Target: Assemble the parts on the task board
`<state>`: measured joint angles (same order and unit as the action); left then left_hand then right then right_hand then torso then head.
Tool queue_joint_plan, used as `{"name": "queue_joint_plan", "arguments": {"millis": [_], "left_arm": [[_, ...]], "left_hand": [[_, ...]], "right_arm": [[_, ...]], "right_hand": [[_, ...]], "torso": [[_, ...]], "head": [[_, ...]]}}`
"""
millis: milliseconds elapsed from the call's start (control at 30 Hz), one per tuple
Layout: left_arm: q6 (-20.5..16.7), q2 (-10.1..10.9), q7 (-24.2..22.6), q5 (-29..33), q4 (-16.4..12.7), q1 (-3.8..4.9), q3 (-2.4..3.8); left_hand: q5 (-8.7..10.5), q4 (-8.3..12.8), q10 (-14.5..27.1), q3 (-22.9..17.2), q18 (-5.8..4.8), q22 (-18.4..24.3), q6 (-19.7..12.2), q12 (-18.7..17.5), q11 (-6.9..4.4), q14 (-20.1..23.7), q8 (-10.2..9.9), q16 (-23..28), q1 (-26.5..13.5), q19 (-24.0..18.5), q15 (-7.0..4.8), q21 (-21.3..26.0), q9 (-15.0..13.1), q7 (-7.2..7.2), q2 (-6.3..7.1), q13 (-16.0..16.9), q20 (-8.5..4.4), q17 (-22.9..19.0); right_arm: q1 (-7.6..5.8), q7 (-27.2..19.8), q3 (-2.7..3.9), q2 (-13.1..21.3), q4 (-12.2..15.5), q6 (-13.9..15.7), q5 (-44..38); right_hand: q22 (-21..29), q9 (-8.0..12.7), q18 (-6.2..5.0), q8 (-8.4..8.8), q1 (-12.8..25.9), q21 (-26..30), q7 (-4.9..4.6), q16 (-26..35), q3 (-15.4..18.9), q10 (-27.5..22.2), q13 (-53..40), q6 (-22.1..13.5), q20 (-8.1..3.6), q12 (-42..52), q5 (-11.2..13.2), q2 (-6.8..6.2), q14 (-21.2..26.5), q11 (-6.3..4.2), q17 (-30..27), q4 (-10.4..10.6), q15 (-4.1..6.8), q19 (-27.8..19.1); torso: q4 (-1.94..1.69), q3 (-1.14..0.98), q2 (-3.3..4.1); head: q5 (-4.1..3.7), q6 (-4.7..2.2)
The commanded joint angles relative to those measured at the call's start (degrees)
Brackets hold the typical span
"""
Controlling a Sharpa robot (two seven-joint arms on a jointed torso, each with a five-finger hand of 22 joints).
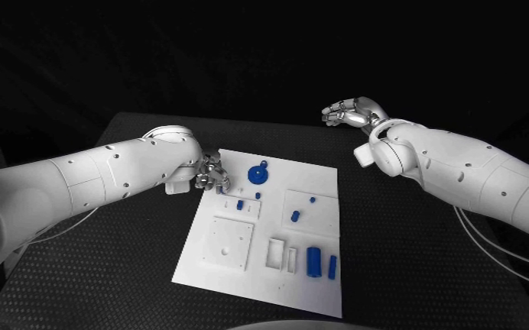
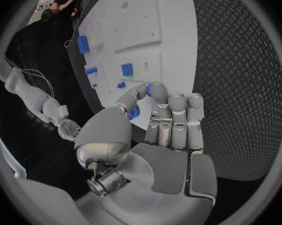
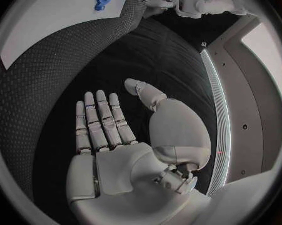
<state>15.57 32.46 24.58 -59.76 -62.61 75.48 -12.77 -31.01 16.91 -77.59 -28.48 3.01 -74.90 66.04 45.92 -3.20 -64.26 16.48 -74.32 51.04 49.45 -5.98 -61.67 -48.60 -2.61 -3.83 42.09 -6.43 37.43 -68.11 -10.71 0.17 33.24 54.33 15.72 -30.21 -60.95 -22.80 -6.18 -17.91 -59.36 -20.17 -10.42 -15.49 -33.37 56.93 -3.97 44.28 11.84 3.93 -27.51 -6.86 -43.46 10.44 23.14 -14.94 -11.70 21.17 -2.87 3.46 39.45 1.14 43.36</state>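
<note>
White task board [image 1: 248,257] with small blue parts [image 1: 314,260]; left hand [image 1: 212,175] fingers pinching one, right hand [image 1: 351,111] fingers apart.

white board [image 1: 319,181] on a black table [image 1: 408,269] with a fine diamond weave; blue parts [image 1: 314,257] on the board, a blue disc [image 1: 258,173] among them; silver hands [image 1: 212,173], white arms [image 1: 99,177].
</note>
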Motion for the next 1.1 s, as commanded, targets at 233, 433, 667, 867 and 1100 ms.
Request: {"name": "queue_joint_plan", "arguments": {"millis": [233,433,667,867,1100], "left_arm": [[-0.2,0.2,-2.2,5.1,0.4,0.51,1.93],[3.3,1.6,-5.2,11.1,-0.2,1.24,2.13],[6.0,3.1,-5.7,15.7,-1.0,1.27,2.13],[10.9,3.4,-2.7,13.4,-1.0,1.27,2.11],[15.7,1.2,-1.0,9.2,1.3,1.70,2.08]], "left_hand": [[-0.01,-0.1,-0.8,-2.7,1.12,-0.9,0.9,0.3,-1.65,-0.2,0.1,-0.3,0.8,0.2,-1.08,-0.3,-0.3,1.30,-0.77,-0.1,-5.61,-0.1],[0.39,-0.1,-0.6,-2.8,1.06,-0.9,0.7,0.3,-1.55,0.0,0.0,-0.2,0.7,0.0,-1.07,-0.2,-0.5,1.21,-0.84,-0.2,-5.59,-0.3],[0.90,-0.1,-0.5,-2.7,0.99,-0.8,0.6,0.2,-1.43,0.2,-0.2,-0.1,0.6,-0.1,-1.03,-0.1,-0.6,1.11,-0.94,-0.3,-5.55,-0.4],[0.90,0.0,-0.5,-2.8,0.99,-0.8,0.6,0.2,-1.45,0.2,-0.2,-0.1,0.7,-0.2,-1.03,-0.1,-0.7,1.12,-0.93,-0.3,-5.56,-0.4],[0.90,0.0,-0.5,-2.9,1.00,-0.8,0.6,0.3,-1.45,0.3,-0.2,-0.1,1.0,-0.2,-1.03,-0.1,-0.8,1.12,-0.81,-0.3,-5.59,-0.4]], "right_arm": [[0.11,-0.3,0.01,-0.1,0.0,-0.9,0.0],[0.15,0.1,-0.01,0.2,1.1,-1.2,-3.2],[0.20,0.3,-0.10,0.5,3.2,-1.4,-8.0],[0.21,0.4,-0.16,0.6,3.8,-1.4,-8.3],[0.21,0.3,-0.17,0.5,3.7,-1.4,-8.3]], "right_hand": [[-0.1,0.1,1.04,-0.18,0.3,0.4,-0.41,0.1,0.3,0.0,0.1,0.1,-0.01,-0.1,-0.3,0.11,0.1,0.35,-0.1,0.2,-0.29,-0.1],[-0.3,0.1,1.10,-0.21,0.0,0.5,-0.47,0.1,0.1,0.0,0.1,0.1,-0.03,-0.1,-0.1,0.21,0.1,0.50,-0.1,0.0,-0.73,-0.2],[-0.9,0.1,1.11,-0.42,-1.0,0.7,-0.49,-0.1,0.0,0.6,0.0,0.4,-0.07,0.0,1.4,0.09,-0.1,0.52,-0.2,-0.8,-0.83,0.0],[-0.9,0.1,1.13,-0.44,-1.0,0.7,-0.51,-0.1,0.1,0.6,0.0,0.5,-0.06,0.0,1.6,0.07,-0.1,0.54,-0.2,-0.8,-0.81,0.0],[-1.0,0.1,1.14,-0.44,-0.9,0.7,-0.53,-0.1,0.1,0.7,0.0,0.5,-0.05,0.0,1.6,0.07,0.0,0.54,-0.2,-0.7,-0.77,0.0]], "torso": [[-0.04,-0.02,-0.06],[-0.05,-0.04,-0.04],[-0.13,-0.03,-0.07],[-0.10,-0.04,-0.05],[-0.08,0.01,0.00]], "head": [[-0.03,-0.20],[-0.03,-0.41],[-0.20,-0.65],[-0.13,-0.57],[0.06,-0.48]]}}
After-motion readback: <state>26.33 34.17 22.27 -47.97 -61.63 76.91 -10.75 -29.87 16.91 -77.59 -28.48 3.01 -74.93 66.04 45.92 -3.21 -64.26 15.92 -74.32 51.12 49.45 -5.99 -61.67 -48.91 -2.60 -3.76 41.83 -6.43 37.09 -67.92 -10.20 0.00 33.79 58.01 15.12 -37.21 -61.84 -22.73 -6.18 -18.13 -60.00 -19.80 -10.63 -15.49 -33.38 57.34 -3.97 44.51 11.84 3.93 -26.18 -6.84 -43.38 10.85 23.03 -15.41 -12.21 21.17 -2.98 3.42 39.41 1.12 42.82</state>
